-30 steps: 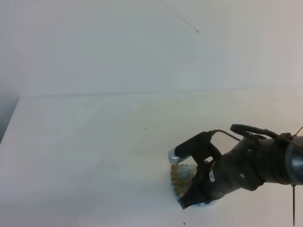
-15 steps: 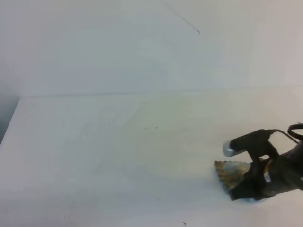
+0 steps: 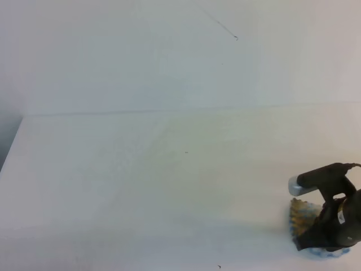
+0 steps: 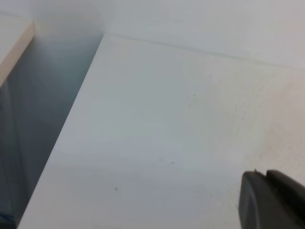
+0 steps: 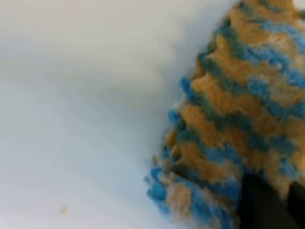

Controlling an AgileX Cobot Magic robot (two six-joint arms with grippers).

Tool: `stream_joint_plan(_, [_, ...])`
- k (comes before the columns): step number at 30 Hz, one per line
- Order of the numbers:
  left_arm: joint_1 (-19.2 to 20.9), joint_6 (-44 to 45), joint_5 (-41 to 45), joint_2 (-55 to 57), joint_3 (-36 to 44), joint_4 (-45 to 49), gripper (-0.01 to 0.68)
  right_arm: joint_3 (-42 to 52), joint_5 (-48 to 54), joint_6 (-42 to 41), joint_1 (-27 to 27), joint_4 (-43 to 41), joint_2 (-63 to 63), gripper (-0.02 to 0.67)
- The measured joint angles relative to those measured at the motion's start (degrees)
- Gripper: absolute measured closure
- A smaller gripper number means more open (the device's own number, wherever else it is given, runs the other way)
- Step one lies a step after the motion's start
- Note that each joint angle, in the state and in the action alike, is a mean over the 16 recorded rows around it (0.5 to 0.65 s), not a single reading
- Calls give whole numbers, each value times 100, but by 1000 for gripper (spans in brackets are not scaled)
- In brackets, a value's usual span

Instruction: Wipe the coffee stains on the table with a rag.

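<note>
I am holding the rag (image 3: 303, 216) clamped in my right end effector (image 3: 318, 237), pressing it on the table (image 3: 141, 186) at the near right corner. No stain is showing anywhere, so I judge any remaining wipe lies leftward. The left end effector (image 4: 272, 200) is barely showing; its state I cannot tell.

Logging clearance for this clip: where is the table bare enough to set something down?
The table is bare from its left edge across the middle, back to the wall. Only the front right corner is taken, where the right tool presses the rag down.
</note>
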Motion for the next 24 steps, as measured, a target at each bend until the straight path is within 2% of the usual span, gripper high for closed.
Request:
stream_joint_plan(7, [0,-4,0,0,0,0,674,30,-258,-154,834,437,-3,652])
stream_joint_plan(14, [0,-7,0,0,0,0,674,-543,-523,-152,1450,519,-4,652])
stream_joint_plan(18, [0,-7,0,0,0,0,674,-1059,-566,-148,1543,386,23,652])
stream_joint_plan(24, [0,-6,0,0,0,0,674,-1738,-441,-137,1390,154,199,651])
